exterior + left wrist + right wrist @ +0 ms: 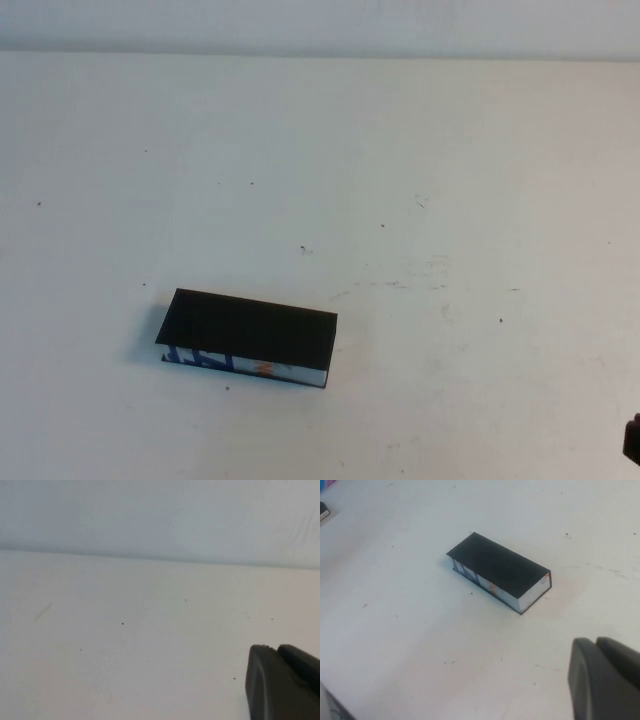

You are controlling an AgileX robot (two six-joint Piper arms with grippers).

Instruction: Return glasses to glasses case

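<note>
The glasses case is a black flat-lidded box with a white, blue and orange printed front edge. It lies with its black side up on the white table, left of centre and near the front. It also shows in the right wrist view. The glasses are not in view. My right gripper is shut and empty, held above the table away from the case. Only a dark bit of it shows at the high view's bottom right edge. My left gripper is shut and empty over bare table, out of the high view.
The white table has small dark specks and scuffs and ends at a pale wall at the back. A small blue thing and a small dark item sit at the far edge of the right wrist view.
</note>
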